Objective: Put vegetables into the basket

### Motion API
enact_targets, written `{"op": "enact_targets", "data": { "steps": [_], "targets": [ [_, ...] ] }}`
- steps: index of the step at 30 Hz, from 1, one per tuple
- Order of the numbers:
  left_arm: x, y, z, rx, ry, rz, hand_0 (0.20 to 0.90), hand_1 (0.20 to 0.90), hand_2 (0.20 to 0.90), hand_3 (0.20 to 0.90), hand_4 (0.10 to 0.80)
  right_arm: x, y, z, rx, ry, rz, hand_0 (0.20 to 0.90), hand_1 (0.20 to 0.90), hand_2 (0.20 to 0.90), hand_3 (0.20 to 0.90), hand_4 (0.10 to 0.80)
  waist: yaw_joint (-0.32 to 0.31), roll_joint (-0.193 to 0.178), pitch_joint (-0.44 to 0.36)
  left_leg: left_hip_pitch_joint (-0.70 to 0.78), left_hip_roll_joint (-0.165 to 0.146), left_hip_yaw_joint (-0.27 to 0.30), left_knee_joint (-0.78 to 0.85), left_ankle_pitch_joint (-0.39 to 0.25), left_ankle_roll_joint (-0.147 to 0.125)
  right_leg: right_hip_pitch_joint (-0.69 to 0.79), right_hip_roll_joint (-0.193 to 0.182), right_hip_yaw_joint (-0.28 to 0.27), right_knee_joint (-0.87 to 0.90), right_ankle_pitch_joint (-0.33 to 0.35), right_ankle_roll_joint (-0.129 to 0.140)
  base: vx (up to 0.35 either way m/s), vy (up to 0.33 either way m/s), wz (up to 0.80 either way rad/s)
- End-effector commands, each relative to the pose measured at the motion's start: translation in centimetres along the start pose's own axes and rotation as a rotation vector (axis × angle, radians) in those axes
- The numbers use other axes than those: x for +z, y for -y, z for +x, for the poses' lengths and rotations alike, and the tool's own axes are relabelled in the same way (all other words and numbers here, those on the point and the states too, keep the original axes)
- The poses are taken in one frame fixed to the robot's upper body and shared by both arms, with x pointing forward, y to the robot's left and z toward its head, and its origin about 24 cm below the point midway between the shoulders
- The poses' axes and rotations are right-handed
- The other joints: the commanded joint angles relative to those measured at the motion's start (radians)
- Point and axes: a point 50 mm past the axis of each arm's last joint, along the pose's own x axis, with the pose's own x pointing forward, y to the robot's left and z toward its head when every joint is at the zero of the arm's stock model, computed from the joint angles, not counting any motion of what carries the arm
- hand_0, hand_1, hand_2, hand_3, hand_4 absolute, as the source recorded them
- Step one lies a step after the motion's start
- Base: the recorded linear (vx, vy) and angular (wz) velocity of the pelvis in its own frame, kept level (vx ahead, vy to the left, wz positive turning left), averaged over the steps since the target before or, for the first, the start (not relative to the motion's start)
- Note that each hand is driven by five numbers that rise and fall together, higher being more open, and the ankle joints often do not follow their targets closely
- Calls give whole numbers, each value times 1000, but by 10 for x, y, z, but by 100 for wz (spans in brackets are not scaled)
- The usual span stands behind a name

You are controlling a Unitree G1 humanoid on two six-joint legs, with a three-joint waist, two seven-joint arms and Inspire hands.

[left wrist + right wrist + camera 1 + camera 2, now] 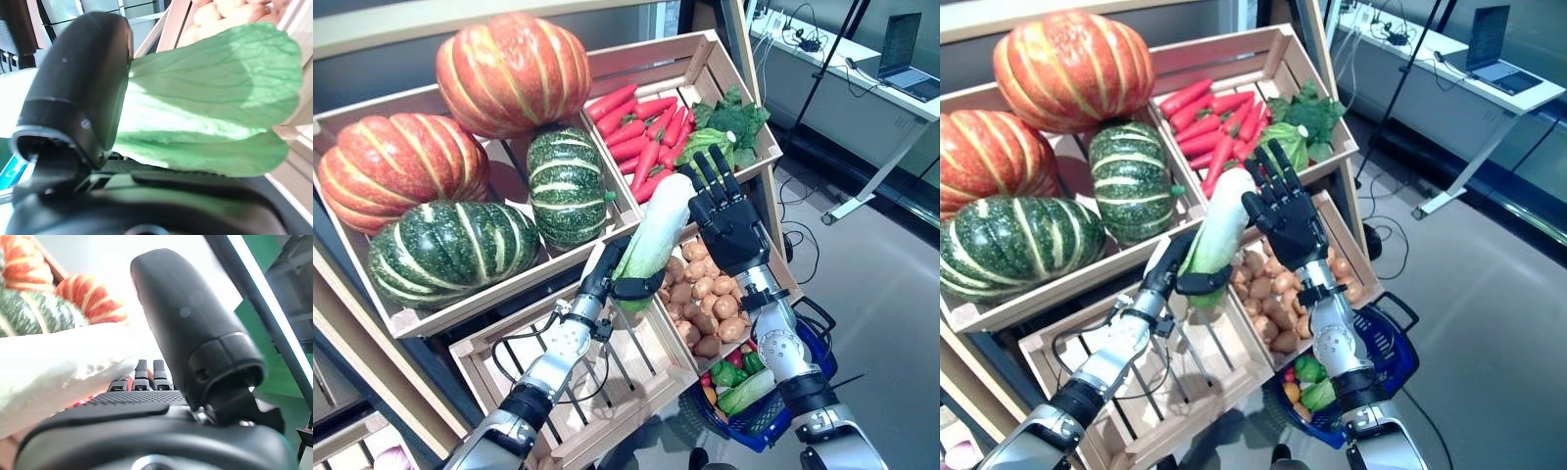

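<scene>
Left eye view: wooden crates stacked on a sloped stand. Upper left crate (372,264) holds pumpkins (514,73), orange and green. Upper right crate (705,59) has carrots (641,127) on its left side, greens (734,122) w/ them on the right.

Left hand (612,279) comes up from lower left over the slatted lower crate (636,382), fingers and thumb curled round the green leafy end of a cabbage (661,230). Cabbage is tilted, white end up and to the right, lifted above the inner edges of the two lower crates.

Right hand (729,220) is just right of the cabbage, above the potato crate (786,266); fingers straight, spread a little, pointing up. Right wrist view shows the white end lying against its palm, thumb standing clear.

Potatoes (710,304) fill that crate. Blue basket (773,421) sits on the floor below its right corner, already holding some veg (739,382).
</scene>
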Motion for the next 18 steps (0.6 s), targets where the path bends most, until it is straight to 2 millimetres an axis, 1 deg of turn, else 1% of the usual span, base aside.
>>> {"op": "enact_targets", "data": {
  "steps": [1,4,6,9,13,14,15,18],
  "targets": [
    [40,-17,28,135,182,-100,300,300,300,300,400,-9,-36,13,282,-3,105,900,900,900,900,800,-4,-7,-121,-13,-21,7,25,-20,24,-9,41,52,23,6,-29,0,0,0],
    [40,-12,30,109,174,-91,300,300,300,300,400,-20,-39,13,310,-100,107,900,900,900,900,800,-4,-9,-123,-6,-25,9,21,-22,25,-4,40,52,19,5,-29,0,0,0],
    [40,-9,30,87,173,-83,300,300,300,300,400,-23,-40,15,314,-137,95,900,900,900,900,800,-4,-10,-123,-2,-27,8,17,-22,25,-2,41,53,17,6,-29,0,0,0],
    [42,-7,31,69,185,-54,300,300,300,300,400,-25,-39,15,313,-202,29,900,900,900,900,800,-3,-12,-123,1,-29,8,17,-23,26,0,41,53,16,6,-28,0,0,0],
    [48,-8,32,68,209,-17,300,300,300,300,400,-19,-28,17,251,-285,-227,900,900,900,900,800,-4,-16,-121,4,-31,10,18,-26,26,2,41,55,17,6,-28,0,0,0],
    [50,-10,33,71,218,6,300,300,300,300,400,-13,-22,18,212,-304,-362,900,900,900,900,800,-5,-18,-119,6,-31,9,19,-26,26,3,41,58,18,6,-28,0,0,0],
    [52,-11,33,74,225,25,300,300,300,300,400,-9,-19,18,186,-314,-460,900,900,900,900,800,-6,-19,-118,7,-32,9,18,-27,27,3,42,60,18,7,-28,0,0,0],
    [57,-13,33,85,246,84,300,300,300,300,400,6,-15,22,109,-299,-710,900,900,900,900,800,-10,-21,-110,12,-34,9,16,-26,30,3,45,69,21,8,-29,0,0,0]
  ]
}}
